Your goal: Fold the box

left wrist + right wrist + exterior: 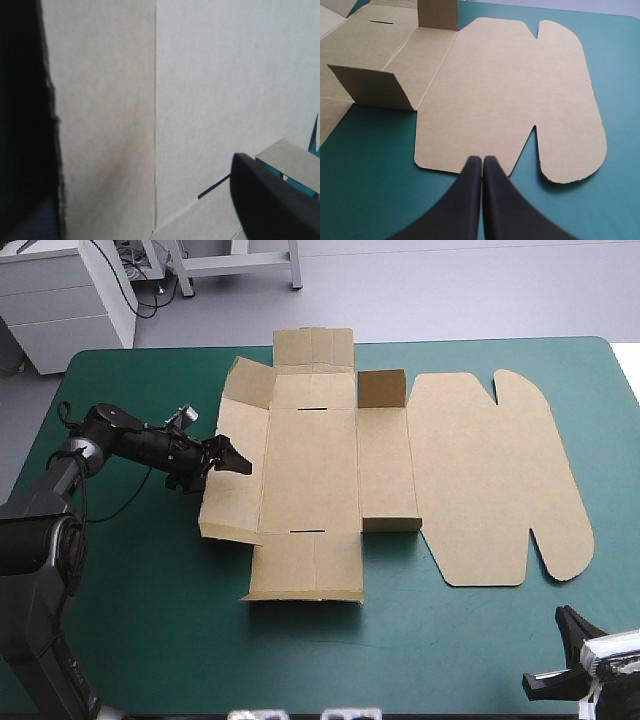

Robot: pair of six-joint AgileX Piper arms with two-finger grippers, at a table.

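Note:
The brown box lies spread in the middle of the teal-green table, its big rounded lid flat to the right. The left side wall tilts up, and two small flaps stand upright beside the lid. My left gripper is open at that left wall's outer edge. In the left wrist view the board fills the space between the fingers. My right gripper is shut and holds nothing near the front right corner. It points at the lid's near edge, a little short of it.
The teal-green cover runs from the box to the table's front edge. The right edge of the table lies just beyond the lid. One raised flap stands ahead of my right gripper, off to its left.

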